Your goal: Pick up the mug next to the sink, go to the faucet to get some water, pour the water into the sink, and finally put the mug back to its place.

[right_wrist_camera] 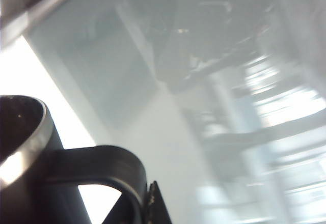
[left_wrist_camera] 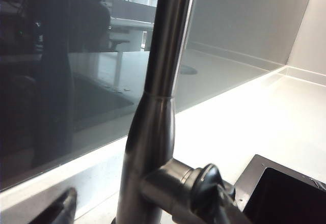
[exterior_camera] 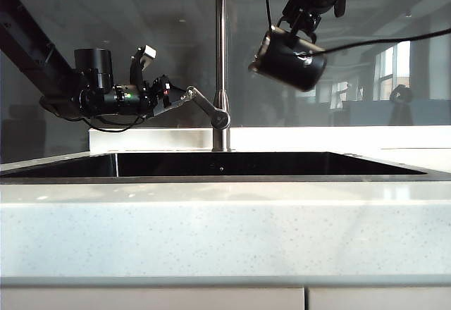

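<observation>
The faucet (exterior_camera: 220, 56) rises behind the sink (exterior_camera: 225, 177), and its lever (exterior_camera: 201, 102) angles up to the left. My left gripper (exterior_camera: 171, 93) is at the lever's tip with its jaws wide apart. In the left wrist view the faucet (left_wrist_camera: 163, 81) and lever (left_wrist_camera: 178, 188) fill the space between the fingers (left_wrist_camera: 61, 208). High on the right, the black mug (exterior_camera: 289, 60) hangs tilted, mouth toward the pipe. My right gripper (exterior_camera: 299, 25) is shut on its handle. The right wrist view shows the mug's silver rim (right_wrist_camera: 25, 147) and handle (right_wrist_camera: 102, 163) against my right gripper (right_wrist_camera: 145, 208).
A speckled white countertop (exterior_camera: 225, 232) runs along the sink's front. A glossy grey wall panel (exterior_camera: 127, 14) stands right behind the faucet. In the left wrist view the sink's corner (left_wrist_camera: 254, 168) lies past the lever, with white counter (left_wrist_camera: 265, 117) beyond it.
</observation>
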You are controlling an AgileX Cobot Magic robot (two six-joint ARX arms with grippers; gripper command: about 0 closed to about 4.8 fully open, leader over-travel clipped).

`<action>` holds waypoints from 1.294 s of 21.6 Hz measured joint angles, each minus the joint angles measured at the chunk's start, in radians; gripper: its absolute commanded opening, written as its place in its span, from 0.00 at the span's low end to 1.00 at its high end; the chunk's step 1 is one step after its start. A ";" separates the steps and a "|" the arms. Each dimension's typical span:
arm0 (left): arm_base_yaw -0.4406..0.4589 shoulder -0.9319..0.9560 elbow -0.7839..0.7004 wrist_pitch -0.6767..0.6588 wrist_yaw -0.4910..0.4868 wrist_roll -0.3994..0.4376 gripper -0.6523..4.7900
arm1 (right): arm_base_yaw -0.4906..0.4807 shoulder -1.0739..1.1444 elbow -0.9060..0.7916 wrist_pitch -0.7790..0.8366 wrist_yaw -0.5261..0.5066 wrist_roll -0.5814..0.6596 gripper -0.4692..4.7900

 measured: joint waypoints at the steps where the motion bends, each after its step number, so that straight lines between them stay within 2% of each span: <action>1: 0.000 0.000 0.000 0.000 0.000 0.000 0.74 | 0.006 0.000 0.000 0.001 0.019 -0.095 0.08; 6: 0.000 0.000 0.001 0.000 0.000 0.000 0.74 | 0.016 -0.008 0.000 0.013 0.072 -0.365 0.08; 12: 0.000 0.000 0.003 0.000 -0.001 0.000 0.74 | 0.039 -0.013 0.000 0.027 0.102 -0.562 0.08; 20: 0.000 0.000 0.003 0.000 -0.001 0.000 0.74 | 0.055 -0.034 0.001 0.030 0.138 -0.715 0.08; 28: 0.000 0.000 0.003 0.000 -0.002 0.000 0.74 | 0.055 -0.081 0.004 0.008 0.141 -0.756 0.08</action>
